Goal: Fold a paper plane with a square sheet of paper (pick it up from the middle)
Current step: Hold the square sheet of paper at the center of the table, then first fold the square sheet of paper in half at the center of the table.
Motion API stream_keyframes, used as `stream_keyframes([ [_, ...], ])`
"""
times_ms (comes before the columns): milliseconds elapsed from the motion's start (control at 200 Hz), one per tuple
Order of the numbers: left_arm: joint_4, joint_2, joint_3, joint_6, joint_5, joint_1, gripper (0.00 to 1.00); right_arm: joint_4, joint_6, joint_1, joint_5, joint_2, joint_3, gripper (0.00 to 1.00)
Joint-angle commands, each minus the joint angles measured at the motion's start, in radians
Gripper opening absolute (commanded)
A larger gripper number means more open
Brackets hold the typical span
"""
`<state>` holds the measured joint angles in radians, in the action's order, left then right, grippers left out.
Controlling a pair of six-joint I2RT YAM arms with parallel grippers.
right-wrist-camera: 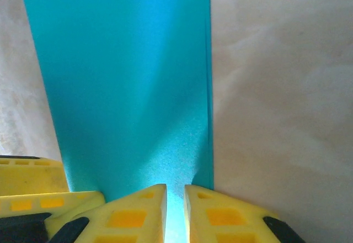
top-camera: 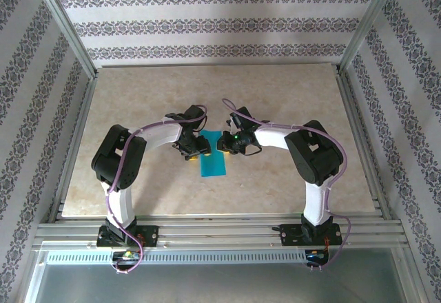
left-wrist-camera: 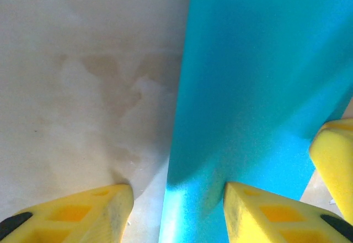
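**First lengthwise fold, crease being set**

Judging by the square sheet of paper point(top-camera: 211, 160) lying mid-table as a narrow strip between both arms: halved, corners not yet turned in. Left gripper point(left-wrist-camera: 177, 190) spread open astride its edge. Right gripper point(right-wrist-camera: 175, 190) nearly closed over the near edge, pinching or merely pressing, impossible to tell. Next: press along the crease without dragging the sheet.

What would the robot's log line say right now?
teal paper sheet: folded narrow, on table | left gripper: open, straddling paper edge | right gripper: nearly closed over paper edge
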<state>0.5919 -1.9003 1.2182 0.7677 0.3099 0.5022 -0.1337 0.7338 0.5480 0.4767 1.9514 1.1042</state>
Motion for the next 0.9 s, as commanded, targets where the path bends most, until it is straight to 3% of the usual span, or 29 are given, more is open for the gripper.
stream_keyframes([
  [0,0.07,-0.004,-0.023,-0.006,-0.069,-0.009,0.52,-0.097,-0.024,0.01,-0.066,0.046,0.006,0.18],
  [195,0.036,0.172,-0.001,-0.028,-0.043,-0.05,0.55,-0.159,-0.038,0.01,-0.106,0.084,0.014,0.14],
  [305,-0.055,0.226,-0.019,-0.061,0.053,-0.062,0.54,-0.18,-0.042,0.009,-0.127,0.096,0.017,0.11],
  [465,-0.291,0.163,-0.059,0.006,0.309,-0.058,0.4,-0.201,-0.042,0.01,-0.148,0.106,0.026,0.1],
  [570,-0.38,0.11,-0.074,0.049,0.38,-0.057,0.3,-0.216,-0.039,0.01,-0.158,0.115,0.032,0.1],
  [680,-0.319,0.062,-0.055,0.027,0.365,-0.057,0.22,-0.238,-0.038,0.013,-0.172,0.124,0.039,0.1],
  [894,-0.128,-0.003,-0.025,-0.043,0.21,-0.058,0.15,-0.286,-0.043,0.024,-0.208,0.136,0.058,0.1],
])
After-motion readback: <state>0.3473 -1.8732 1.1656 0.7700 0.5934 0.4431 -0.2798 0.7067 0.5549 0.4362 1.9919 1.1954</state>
